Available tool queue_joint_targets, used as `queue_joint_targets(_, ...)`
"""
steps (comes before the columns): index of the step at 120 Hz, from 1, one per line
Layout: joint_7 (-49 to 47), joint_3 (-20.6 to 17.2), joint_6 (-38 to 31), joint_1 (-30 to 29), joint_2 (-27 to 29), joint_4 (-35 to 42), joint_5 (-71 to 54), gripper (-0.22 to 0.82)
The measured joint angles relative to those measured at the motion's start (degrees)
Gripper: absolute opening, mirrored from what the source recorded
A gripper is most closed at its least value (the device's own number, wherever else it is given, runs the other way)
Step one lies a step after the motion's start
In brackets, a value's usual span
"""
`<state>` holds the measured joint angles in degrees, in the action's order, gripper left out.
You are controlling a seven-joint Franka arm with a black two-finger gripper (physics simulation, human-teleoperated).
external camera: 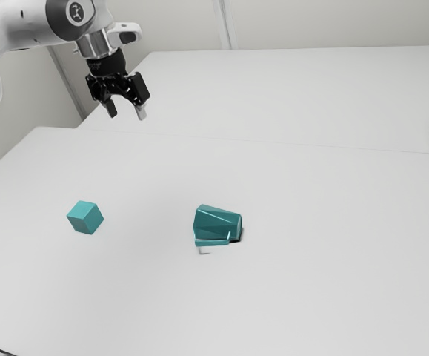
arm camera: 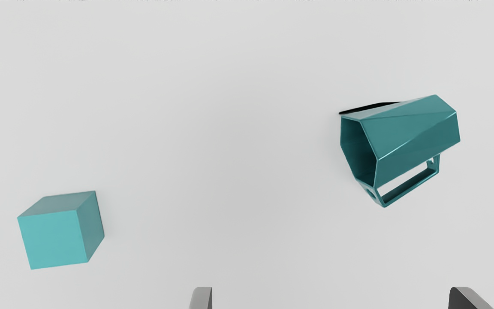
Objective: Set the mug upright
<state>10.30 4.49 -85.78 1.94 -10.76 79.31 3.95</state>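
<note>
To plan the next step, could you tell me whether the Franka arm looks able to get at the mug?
Probably yes: the end effector hangs open above the table, nothing visible blocks its way to the mug, and the cube sits apart.

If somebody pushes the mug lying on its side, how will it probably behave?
The mug has flat faces, so it would probably slide or rock before rolling freely. The handle juts out and might block a full roll. Its crisp edges suggest a stiff body.
</note>
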Motion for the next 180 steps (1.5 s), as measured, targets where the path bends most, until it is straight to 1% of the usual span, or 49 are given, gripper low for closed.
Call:
queue_joint_targets(24,0.2,-0.1,-0.1,0.0,0.4,0.0,0.1,0.60)
queue_joint_targets(34,0.2,-0.1,0.0,-0.4,1.4,1.6,0.5,0.60)
queue_joint_targets(49,0.3,-0.2,-0.7,-0.5,6.6,9.9,3.8,0.60)
queue_joint_targets(56,0.3,-0.1,-1.1,-0.8,8.0,12.3,6.2,0.60)
queue_joint_targets(63,0.5,0.0,-2.6,-1.1,9.8,16.7,9.4,0.60)
queue_joint_targets(77,2.7,0.6,-6.7,-1.7,10.9,24.0,18.2,0.60)
queue_joint_targets(99,9.1,0.9,-13.3,-3.5,8.8,32.5,31.0,0.60)
queue_joint_targets(116,13.7,0.9,-19.7,-5.8,8.6,38.9,37.1,0.60)
queue_joint_targets(133,17.4,0.9,-23.6,-7.0,6.4,40.2,40.8,0.60)
queue_joint_targets(152,20.6,0.8,-27.2,-4.9,4.3,42.1,45.1,0.60)
queue_joint_targets(180,24.1,0.7,-29.9,-4.2,0.8,42.5,49.8,0.60)
